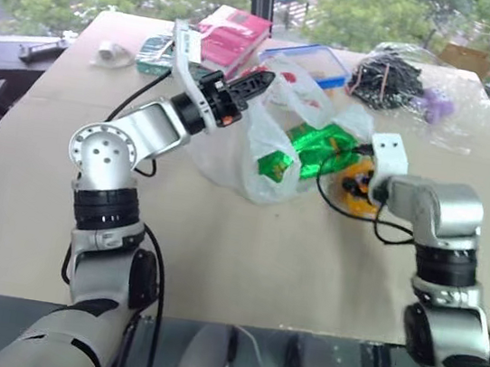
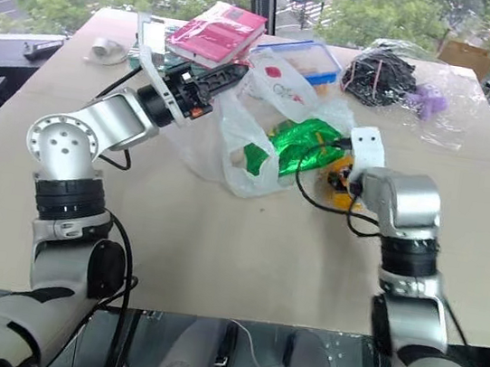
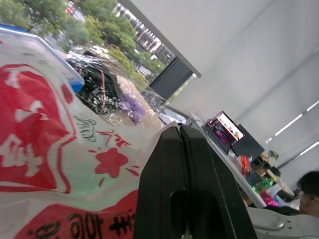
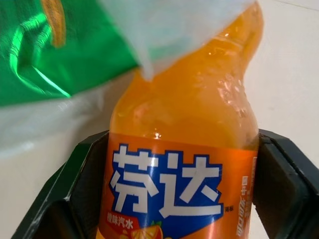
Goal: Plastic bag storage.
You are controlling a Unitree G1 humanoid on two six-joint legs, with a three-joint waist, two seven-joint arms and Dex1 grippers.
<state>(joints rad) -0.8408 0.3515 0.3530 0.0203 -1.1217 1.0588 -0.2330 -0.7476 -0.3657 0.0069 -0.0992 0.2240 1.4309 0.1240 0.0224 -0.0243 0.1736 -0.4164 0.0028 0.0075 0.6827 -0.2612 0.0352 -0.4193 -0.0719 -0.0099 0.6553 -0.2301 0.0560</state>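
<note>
The plastic bag (image 1: 231,150), thin translucent white with red print, sits in the middle of the table with its mouth lifted. My left gripper (image 1: 264,81) is shut on the bag's upper edge and holds it up; in the left wrist view the two fingers (image 3: 164,169) are pressed together over the red-printed film. A shiny green snack packet (image 1: 318,148) lies in the bag's opening. To its right an orange soda bottle (image 4: 184,124) lies on the table, neck toward the bag. My right gripper (image 4: 183,138) has one finger against each side of the bottle's label.
At the table's far edge lie a pink box (image 1: 234,36), a blue-lidded clear container (image 1: 321,64), black cables in clear wrap (image 1: 387,80), a teal packet (image 1: 154,52) and a small white object (image 1: 113,53). Bare tabletop (image 1: 235,255) stretches toward me.
</note>
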